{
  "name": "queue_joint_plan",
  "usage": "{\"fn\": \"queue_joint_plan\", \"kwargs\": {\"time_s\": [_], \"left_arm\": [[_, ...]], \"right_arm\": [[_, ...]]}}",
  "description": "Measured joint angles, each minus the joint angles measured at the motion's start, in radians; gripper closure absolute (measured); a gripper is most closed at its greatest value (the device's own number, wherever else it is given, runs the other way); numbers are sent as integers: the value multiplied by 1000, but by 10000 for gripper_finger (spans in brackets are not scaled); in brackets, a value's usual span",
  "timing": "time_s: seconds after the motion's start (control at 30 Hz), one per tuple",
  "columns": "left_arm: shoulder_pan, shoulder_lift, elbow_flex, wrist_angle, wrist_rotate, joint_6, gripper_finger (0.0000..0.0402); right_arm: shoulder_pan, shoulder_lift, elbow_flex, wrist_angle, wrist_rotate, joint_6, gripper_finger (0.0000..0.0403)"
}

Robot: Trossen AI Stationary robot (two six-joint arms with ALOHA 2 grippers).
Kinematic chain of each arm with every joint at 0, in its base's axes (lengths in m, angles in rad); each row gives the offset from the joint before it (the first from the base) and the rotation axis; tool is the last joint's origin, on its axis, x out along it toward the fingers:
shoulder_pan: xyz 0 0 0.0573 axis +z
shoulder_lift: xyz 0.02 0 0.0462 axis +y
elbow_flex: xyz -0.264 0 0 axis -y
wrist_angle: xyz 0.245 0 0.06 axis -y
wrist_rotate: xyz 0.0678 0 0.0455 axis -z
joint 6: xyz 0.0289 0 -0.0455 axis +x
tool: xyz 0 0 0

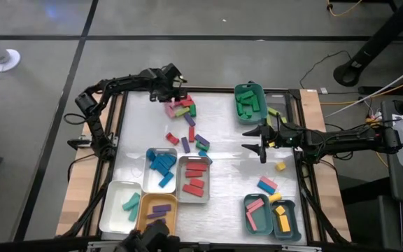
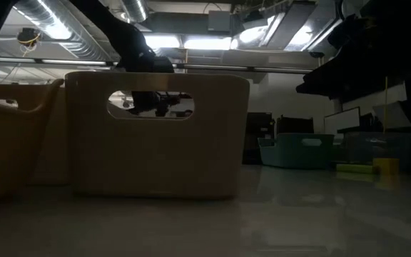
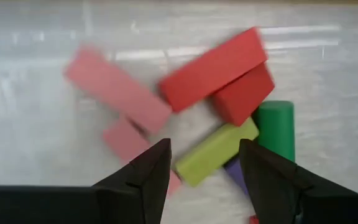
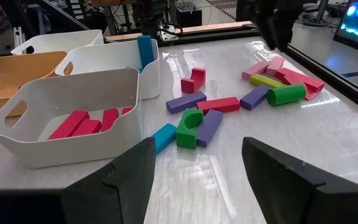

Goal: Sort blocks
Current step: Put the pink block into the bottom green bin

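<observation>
Left end effector (image 3: 204,171) open above blocks (image 3: 213,68).

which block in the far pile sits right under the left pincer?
The lime block: it lies between the left pincer fingers' tips, while the red blocks and pink blocks lie beyond.

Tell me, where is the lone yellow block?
In the high view the yellow block lies alone on the table's right side, just below the right end effector, above the teal trays.
</observation>
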Motion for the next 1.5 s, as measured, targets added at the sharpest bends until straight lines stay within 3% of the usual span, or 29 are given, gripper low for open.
{"fn": "queue_joint_plan", "kwargs": {"time_s": [0.13, 0.43, 0.57, 0.9, 1.1, 1.5], "left_arm": [[35, 0, 28, 2, 0, 272, 224], [77, 0, 32, -7, -46, 1197, 224], [76, 0, 32, -7, -66, 1475, 224], [106, 0, 32, -76, -113, 1644, 224], [151, 4, 29, -194, -106, 1655, 224], [144, 5, -72, -70, -46, 1728, 224]], "right_arm": [[0, 0, 0, 0, 0, 0, 165], [0, 0, 0, -1, 0, -30, 165], [0, 0, 0, -1, 0, -35, 165], [0, 0, 0, -40, 0, -36, 165], [0, 0, 0, -55, 29, -35, 165], [0, 0, 0, -53, 53, -34, 165]]}}
